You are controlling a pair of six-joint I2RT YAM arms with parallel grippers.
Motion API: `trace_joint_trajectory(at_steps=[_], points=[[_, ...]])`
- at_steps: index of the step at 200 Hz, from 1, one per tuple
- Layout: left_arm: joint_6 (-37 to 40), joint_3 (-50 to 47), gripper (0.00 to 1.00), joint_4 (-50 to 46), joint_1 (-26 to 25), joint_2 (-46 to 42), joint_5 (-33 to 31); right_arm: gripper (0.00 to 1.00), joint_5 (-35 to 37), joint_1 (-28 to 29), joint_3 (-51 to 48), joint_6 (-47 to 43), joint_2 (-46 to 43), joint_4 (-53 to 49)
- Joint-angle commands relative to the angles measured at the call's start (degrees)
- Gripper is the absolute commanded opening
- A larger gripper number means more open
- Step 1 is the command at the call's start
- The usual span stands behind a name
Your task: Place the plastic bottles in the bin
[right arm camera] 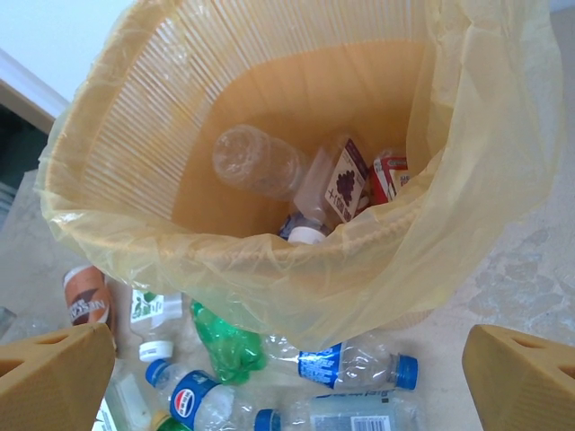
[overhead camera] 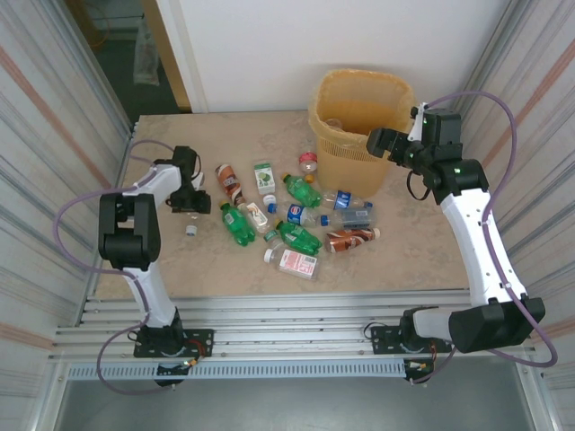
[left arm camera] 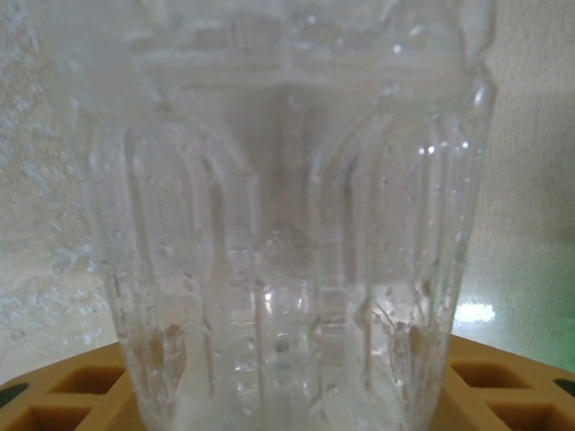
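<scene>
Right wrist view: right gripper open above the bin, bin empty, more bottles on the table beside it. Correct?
One thing is wrong: the bin is not empty. The right wrist view shows bottles at its bottom, among them a clear bottle and a purple-labelled bottle. The rest holds: the right gripper is open above the bin, and more bottles, such as a blue-labelled bottle, lie on the table beside it.

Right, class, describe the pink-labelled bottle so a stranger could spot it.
Find the yellow bin at the far side of the table. Of the bottles scattered before it, the pink-and-white bottle lies nearest the near edge. No neighbour has a pink label.
</scene>
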Motion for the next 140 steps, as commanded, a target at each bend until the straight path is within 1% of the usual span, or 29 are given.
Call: trace_joint_trajectory(at_steps=[1,33,63,72,93,115,140], points=[[-1.6,-2.5,0.42,-1.0,0.4,-3.7,2.4,0.98,-0.3,0.4,-0.8,1.0,-2.0,0.9],[-3.6,-5.3,0.41,-0.6,0.4,-9.8,3.4,0.98,-1.0,0.4,-1.5,1.3,-2.9,1.0],[-6.1,-8.2,0.41,0.5,0.4,-17.1,8.0,0.98,-2.6,0.4,-2.4,2.2,-3.9,2.0],[-7.0,-9.1,0.39,1.5,0.3,-19.5,10.4,0.98,-3.1,0.4,-2.6,2.6,-4.2,2.4],[-9.9,-11.3,0.39,4.8,0.3,-25.0,16.1,0.98,-4.9,0.6,-3.1,3.5,-4.6,3.2],[-14.1,-13.6,0.39,9.4,0.3,-29.7,24.3,0.98,-6.2,1.7,-3.3,4.0,-4.9,3.9],[-19.8,-16.4,0.39,16.9,0.0,-33.6,33.5,0.98,-7.0,3.8,-3.6,3.8,-5.4,4.9]])
